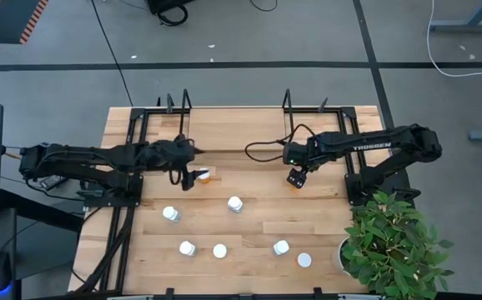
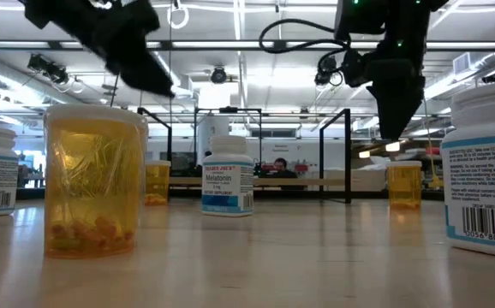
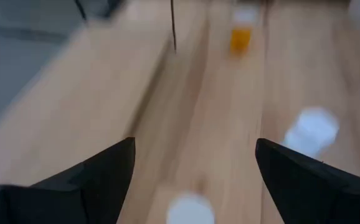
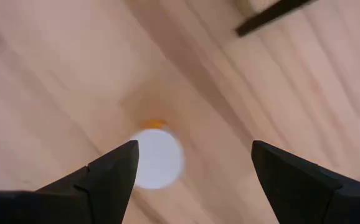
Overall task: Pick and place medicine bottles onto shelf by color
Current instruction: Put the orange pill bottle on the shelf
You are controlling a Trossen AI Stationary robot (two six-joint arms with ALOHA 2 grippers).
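1. The shelf [image 1: 249, 137] is seen at the far side of the counter [image 1: 249, 229], a black wire frame at each short end. No bottle can be made out standing on it for certain; the task is judged barely started.
2. Eight bottles are counted in the high view. Two lie just in front of the shelf: an orange bottle [image 1: 204, 176] under the left gripper [image 1: 187, 179] and another orange bottle [image 1: 294, 182] under the right gripper [image 1: 298, 178].
3. Six more are scattered farther from the shelf, toward the near edge: white caps at [image 1: 171, 214], [image 1: 235, 204], [image 1: 188, 247], [image 1: 219, 251], [image 1: 281, 247] and [image 1: 304, 260]. Body colours are not told apart from above.
4. In the low view, three orange-bodied bottles are counted, the nearest [image 2: 92, 181] with pills in it, plus white ones, one [image 2: 229, 178] labelled melatonin. The count per colour is judged uncertain.
5. Right gripper: the fingers [image 4: 111, 171] are spread wide and empty, poised directly above a white cap [image 4: 157, 157] with an orange rim showing.
6. Left gripper: the fingers [image 3: 108, 168] are spread wide, nothing held; a white cap [image 3: 189, 208] lies between them below, another orange bottle [image 3: 241, 34] is seen beyond.
7. Left to do, as judged: all eight bottles are to be lifted and sorted by colour on the shelf.
8. A potted plant [image 1: 391, 242] stands at the counter's corner, well away from the shelf.
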